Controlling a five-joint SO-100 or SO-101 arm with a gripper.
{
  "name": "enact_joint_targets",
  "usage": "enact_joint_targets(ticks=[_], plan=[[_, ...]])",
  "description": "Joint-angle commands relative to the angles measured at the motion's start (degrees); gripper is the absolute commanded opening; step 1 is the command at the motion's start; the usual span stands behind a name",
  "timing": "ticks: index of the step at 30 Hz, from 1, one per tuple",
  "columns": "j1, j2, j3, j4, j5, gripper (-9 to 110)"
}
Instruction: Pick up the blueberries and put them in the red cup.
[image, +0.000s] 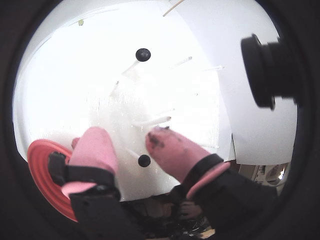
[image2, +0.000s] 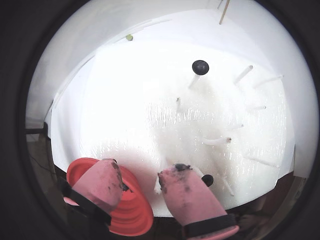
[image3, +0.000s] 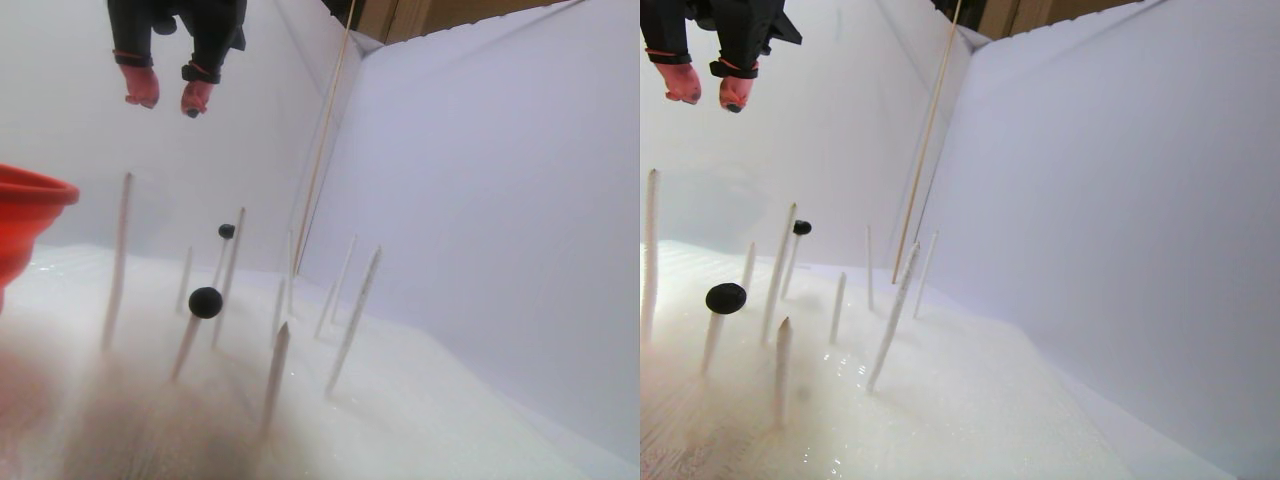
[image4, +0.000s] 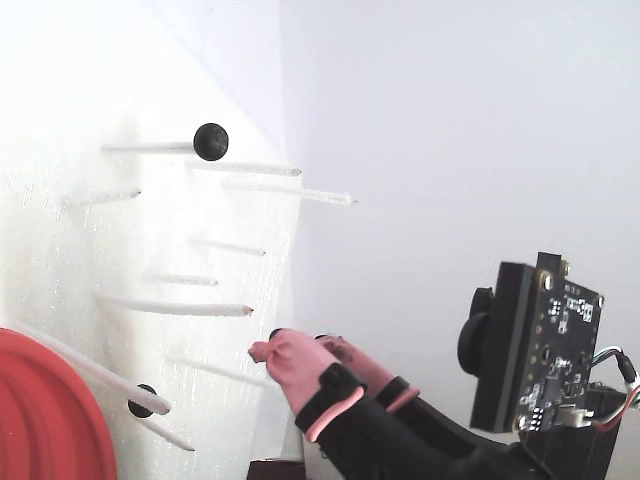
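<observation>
A glossy white foam-like base (image2: 150, 115), studded with thin white sticks (image3: 355, 305) standing at slight tilts, was seen in every view. It was enclosed by plain white panel walls (image3: 480, 200), which met in a far corner where a slim wooden rod (image3: 325, 130) leaned. A strip of brown room surface was visible above the panels in the stereo pair view.

Two small matte near-black round blueberries were seen, each perched on the tip of a white stick. The far blueberry (image2: 200, 67) was placed well apart from the gripper, toward the far side of the base. The near blueberry (image2: 207, 180) was found just beside the right fingertip in a wrist view, and between the two fingertips in the other wrist view.

The black two-finger gripper with pink tips (image: 131, 144) was held apart from the base, raised above the sticks in the stereo pair view; its fingers were spread, and nothing was held between them.

The large bright red ridged plastic cup (image2: 135, 210) was seen only in part, at the near left edge of the base, behind the left finger in both wrist views.
</observation>
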Motion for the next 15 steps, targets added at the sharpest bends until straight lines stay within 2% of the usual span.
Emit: enact_joint_targets(ticks=[1, 15], plan=[[2.02, -0.26, -3.60, -2.02, 0.09, 14], [6.15, -7.21, -6.15, -7.12, 0.44, 15]])
